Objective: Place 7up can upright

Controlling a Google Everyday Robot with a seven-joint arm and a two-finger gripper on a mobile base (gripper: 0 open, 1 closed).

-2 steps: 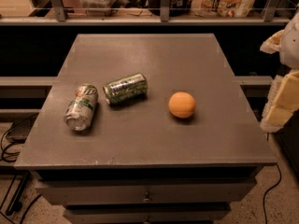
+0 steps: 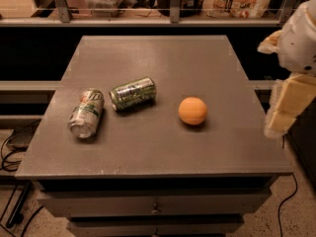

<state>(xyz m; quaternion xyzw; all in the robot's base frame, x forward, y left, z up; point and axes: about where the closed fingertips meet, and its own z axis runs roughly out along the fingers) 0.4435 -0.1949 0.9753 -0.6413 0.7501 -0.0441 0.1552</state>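
One can [image 2: 132, 93] is dark green with pale mottled print and silver ends. It lies on its side at the left middle of the grey table [image 2: 163, 147], its long axis roughly left to right. My gripper [image 2: 285, 107] is pale cream and hangs at the right edge of the view, beside the table's right edge. It is far to the right of the can and holds nothing that I can see.
A paler silver-white 7up can [image 2: 87, 112] lies on its side just left of the dark green can. An orange ball [image 2: 192, 111] rests to the right of it. A shelf [image 2: 168, 4] with bags and containers runs behind the table. Cables [image 2: 12, 147] lie on the floor at left.
My arm has shifted a little to the left, toward the table's right edge. The cans and the ball have not moved.
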